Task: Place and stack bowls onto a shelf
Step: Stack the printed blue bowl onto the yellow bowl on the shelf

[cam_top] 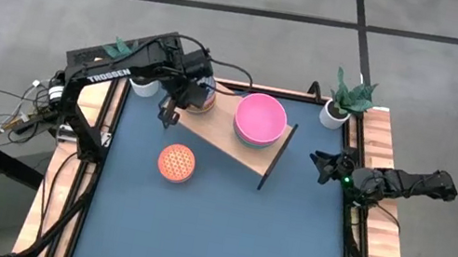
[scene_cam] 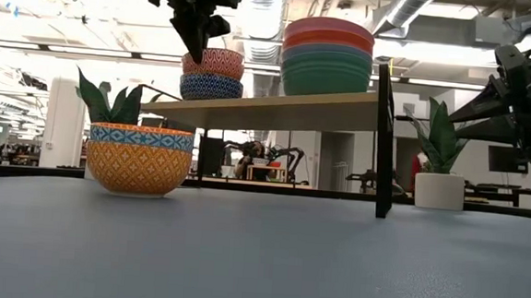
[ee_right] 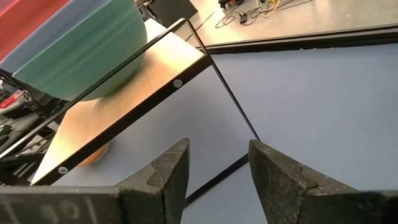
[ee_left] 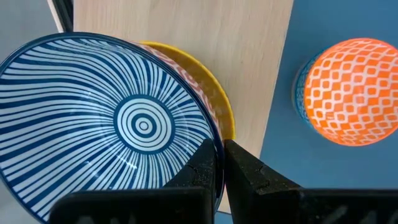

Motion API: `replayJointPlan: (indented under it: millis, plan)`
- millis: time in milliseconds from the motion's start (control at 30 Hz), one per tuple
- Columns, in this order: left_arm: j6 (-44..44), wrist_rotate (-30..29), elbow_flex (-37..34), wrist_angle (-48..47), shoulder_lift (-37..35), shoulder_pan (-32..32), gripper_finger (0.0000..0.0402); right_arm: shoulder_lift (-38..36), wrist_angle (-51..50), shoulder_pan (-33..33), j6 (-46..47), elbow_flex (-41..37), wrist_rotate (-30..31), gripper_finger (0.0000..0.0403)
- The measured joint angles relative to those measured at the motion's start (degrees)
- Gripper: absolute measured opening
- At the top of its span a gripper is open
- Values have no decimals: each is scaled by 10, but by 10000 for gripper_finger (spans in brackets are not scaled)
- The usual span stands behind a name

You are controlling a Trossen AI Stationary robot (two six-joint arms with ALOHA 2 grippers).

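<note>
Atop the shelf (scene_cam: 277,108): stacked plain bowls (scene_cam: 327,58), smaller patterned stack (scene_cam: 212,75).

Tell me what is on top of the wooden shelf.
On the shelf: a stack of large plain bowls, pink on top, green at the bottom, and a small patterned stack topped by a blue-striped bowl. The yellow bowl beneath is mostly covered.

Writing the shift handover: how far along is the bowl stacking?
Done: the large bowls are stacked on the shelf, and beside them sits a small patterned stack.
In hand: the left gripper is shut on the rim of the blue striped bowl atop that stack.
Left: the orange bowl sits on the table. The right gripper waits open near the shelf's end.
</note>
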Motion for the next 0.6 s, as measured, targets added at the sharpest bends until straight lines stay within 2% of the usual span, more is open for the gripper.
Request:
replayJointPlan:
  millis: [300, 600]
  plan:
    - [1, 23, 0, 0, 0, 0, 0, 0, 0, 0, -2, 0, 0, 191]
    - [12, 21, 0, -2, 0, 0, 0, 0, 0, 0, -2, 0, 0, 191]
